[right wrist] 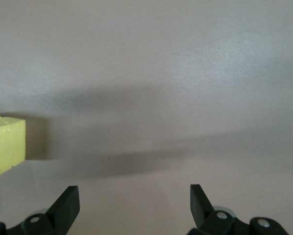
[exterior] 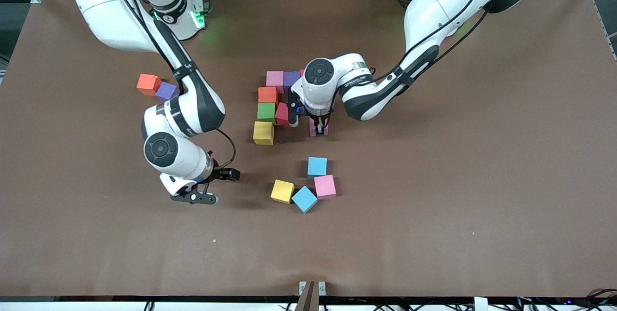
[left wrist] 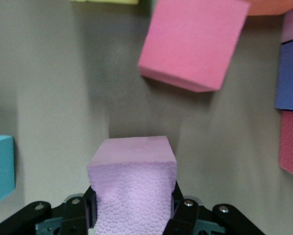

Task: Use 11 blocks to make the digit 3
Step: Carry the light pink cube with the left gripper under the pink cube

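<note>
The left arm hides part of the red block (exterior: 282, 114); another block beside the purple block (exterior: 291, 79) barely shows.

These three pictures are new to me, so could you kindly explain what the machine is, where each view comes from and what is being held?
Two white robot arms work at a brown table. The wide picture looks down from a high camera facing them; the other two come from cameras on each arm's wrist.

Small foam blocks lie on the table: a cluster with a green block and a yellow block, a loose group nearer the camera including a sky blue block, and an orange block beside a purple one toward the right arm's end.

The left tool is shut on a pale pink block, beside the cluster. The right tool waits, open and holding nothing, low over bare table near the loose group.
</note>
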